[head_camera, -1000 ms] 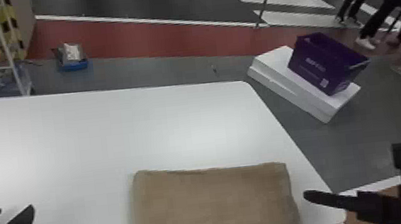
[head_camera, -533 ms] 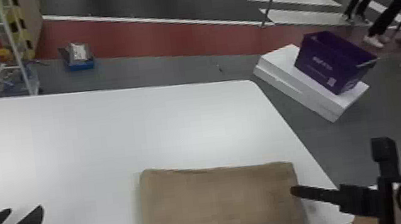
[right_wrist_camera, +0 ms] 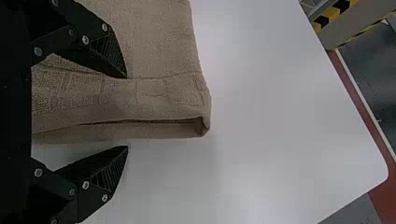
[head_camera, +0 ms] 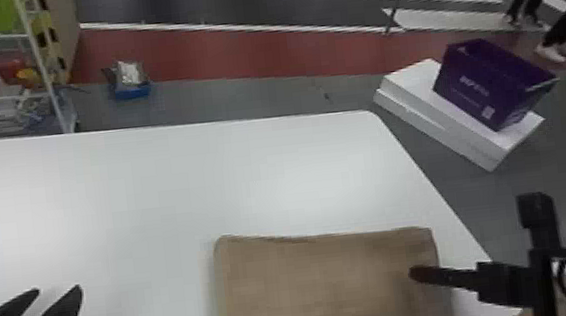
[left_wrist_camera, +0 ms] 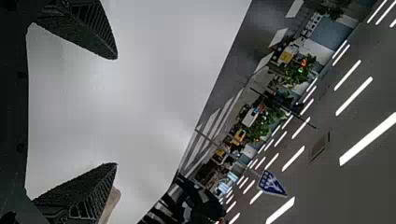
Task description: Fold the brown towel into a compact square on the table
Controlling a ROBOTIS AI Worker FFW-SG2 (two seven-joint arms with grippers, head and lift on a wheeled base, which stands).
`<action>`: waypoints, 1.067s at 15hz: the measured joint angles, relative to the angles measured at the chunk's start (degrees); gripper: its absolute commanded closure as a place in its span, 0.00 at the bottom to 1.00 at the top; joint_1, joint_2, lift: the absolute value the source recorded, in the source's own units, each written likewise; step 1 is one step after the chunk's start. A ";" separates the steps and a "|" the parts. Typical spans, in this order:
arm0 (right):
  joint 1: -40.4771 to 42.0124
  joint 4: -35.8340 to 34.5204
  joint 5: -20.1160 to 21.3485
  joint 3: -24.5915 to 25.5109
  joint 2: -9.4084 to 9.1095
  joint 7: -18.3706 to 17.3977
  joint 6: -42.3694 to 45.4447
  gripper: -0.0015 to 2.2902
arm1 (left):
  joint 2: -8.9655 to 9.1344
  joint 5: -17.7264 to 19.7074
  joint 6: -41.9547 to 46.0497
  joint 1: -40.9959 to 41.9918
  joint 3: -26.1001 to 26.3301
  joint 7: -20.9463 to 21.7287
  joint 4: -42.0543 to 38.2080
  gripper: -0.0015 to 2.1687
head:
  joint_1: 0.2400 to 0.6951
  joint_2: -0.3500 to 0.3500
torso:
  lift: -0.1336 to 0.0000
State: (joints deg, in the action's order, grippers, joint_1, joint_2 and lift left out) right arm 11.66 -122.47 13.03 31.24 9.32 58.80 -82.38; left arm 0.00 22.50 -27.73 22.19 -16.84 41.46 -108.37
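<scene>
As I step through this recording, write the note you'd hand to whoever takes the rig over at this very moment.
Left gripper: jaws open and empty, over the table, left of the towel.
Right gripper: jaws open around the right end of the brown towel, one above the cloth, the other past its edge; nothing gripped.
Towel: flat near the table's right edge, layers showing at its right end.
Done: folded into a neat rectangle, wider than it is deep.
Left: the square. Likely next, grip the right end and fold it leftward, then release and smooth.
</scene>
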 measured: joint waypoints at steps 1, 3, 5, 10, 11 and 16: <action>-0.13 0.20 0.74 -0.83 -0.01 -0.26 0.12 0.26 | 0.00 0.00 0.00 0.03 -0.08 0.03 0.02 0.03 | 1.00 0.12 | 0.00; -0.30 0.50 1.43 -1.89 -0.15 -0.58 0.35 0.33 | 0.00 0.00 0.00 0.08 -0.24 0.03 0.04 0.03 | 1.00 0.13 | 0.00; -0.52 0.55 1.47 -2.07 -0.45 -0.62 0.65 0.42 | 0.00 0.00 0.00 0.09 -0.30 0.03 0.10 0.03 | 1.00 0.14 | 0.00; -0.52 0.77 0.20 -1.59 -0.81 -0.28 2.27 0.42 | 0.00 0.00 0.17 0.04 -0.32 -0.07 0.39 0.03 | 1.00 0.16 | 0.00; -0.45 0.09 -1.30 -0.87 -1.09 0.00 2.31 0.42 | 0.00 0.00 0.17 0.04 -0.34 -0.07 0.42 0.03 | 1.00 0.16 | 0.00; -0.31 -8.26 -8.25 -0.35 -3.63 0.01 -3.58 0.42 | 0.00 0.00 0.18 0.04 -0.75 0.02 0.35 0.03 | 1.00 0.27 | 0.00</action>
State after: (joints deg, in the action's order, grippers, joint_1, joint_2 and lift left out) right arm 11.35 -130.72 4.78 30.89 5.69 58.81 -85.96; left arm 0.00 22.50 -27.56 22.23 -17.59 41.48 -108.01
